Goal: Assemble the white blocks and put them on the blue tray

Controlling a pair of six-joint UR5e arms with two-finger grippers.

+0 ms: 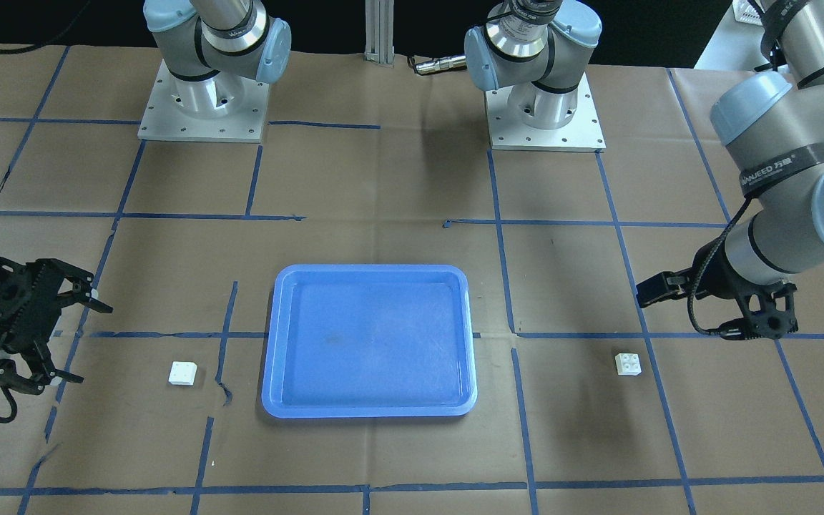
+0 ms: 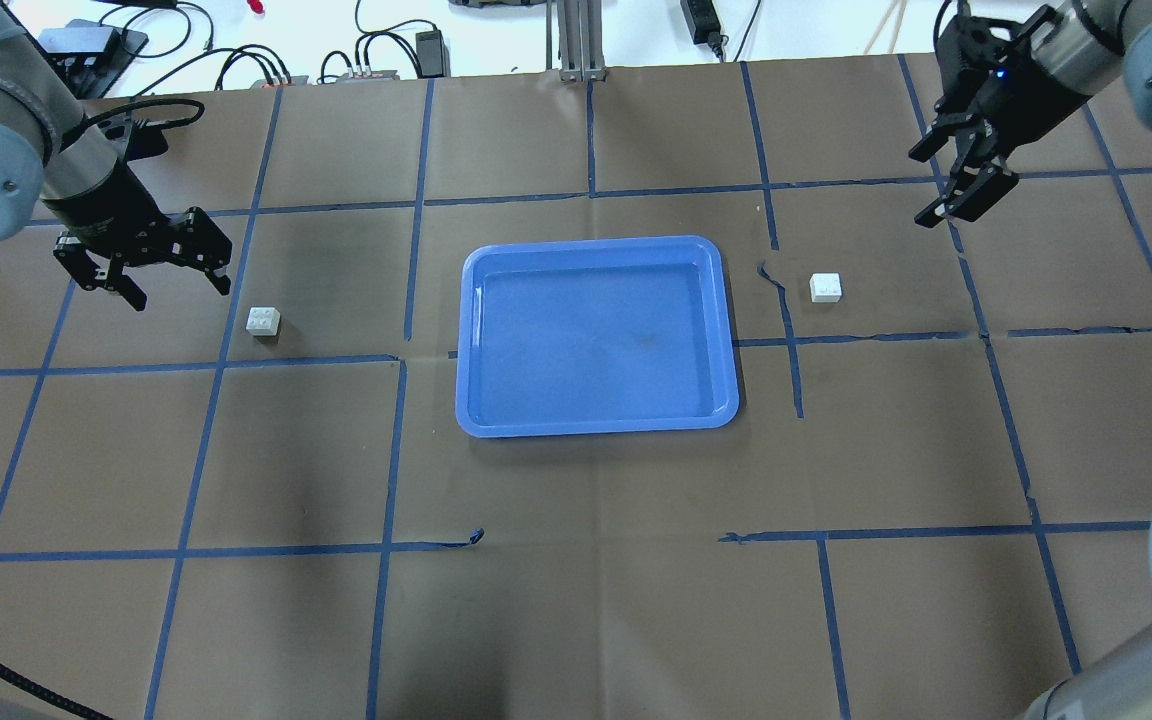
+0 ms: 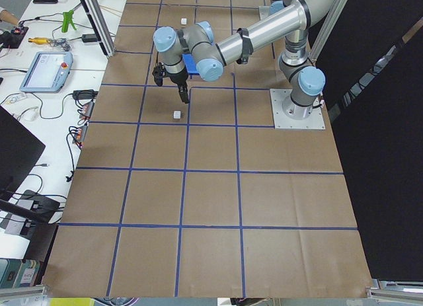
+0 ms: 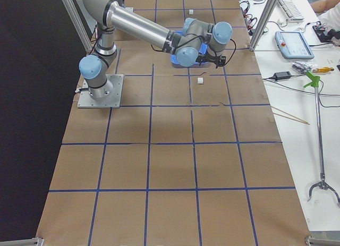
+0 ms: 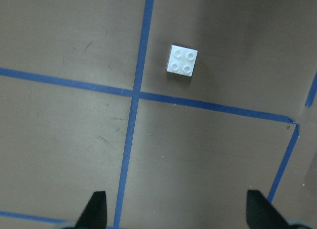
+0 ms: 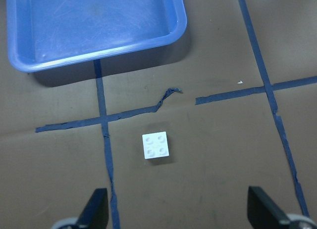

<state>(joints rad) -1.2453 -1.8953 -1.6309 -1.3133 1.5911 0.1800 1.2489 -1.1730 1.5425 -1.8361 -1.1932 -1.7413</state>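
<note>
Currently both white blocks lie studs-up on the brown-papered counter (image 2: pixel 576 480), one on each side of the blue tray (image 2: pixel 586 320), and neither is touched by a gripper or by the tray.

Left side: the left gripper (image 2: pixel 178 290) hangs with its fingers spread wide and nothing between them. The left white block (image 2: pixel 263 320) lies just beside it, on the tray side and slightly nearer the robot. In the left wrist view this block (image 5: pixel 182 61) sits ahead of the spread fingertips (image 5: pixel 96 209) and slightly to one side of their centre line, its edges turned a little off that line.

Right side: the right gripper (image 2: pixel 916 190) is likewise spread and empty. The right white block (image 2: pixel 825 287) lies toward the tray and nearer the robot, clearly further from its gripper than the left block is from the left gripper. In the right wrist view this block (image 6: pixel 157 146) sits ahead of the fingertips and off-centre, nearly square to them, with the tray corner (image 6: pixel 99 21) beyond it.

Each block is square, so no long axis governs the grasp; only edge alignment matters. Judged from position, each arm serves its own side, and the left arm has the shorter approach. Gripper height above the counter probably leaves a descent, though no view settles it
</note>
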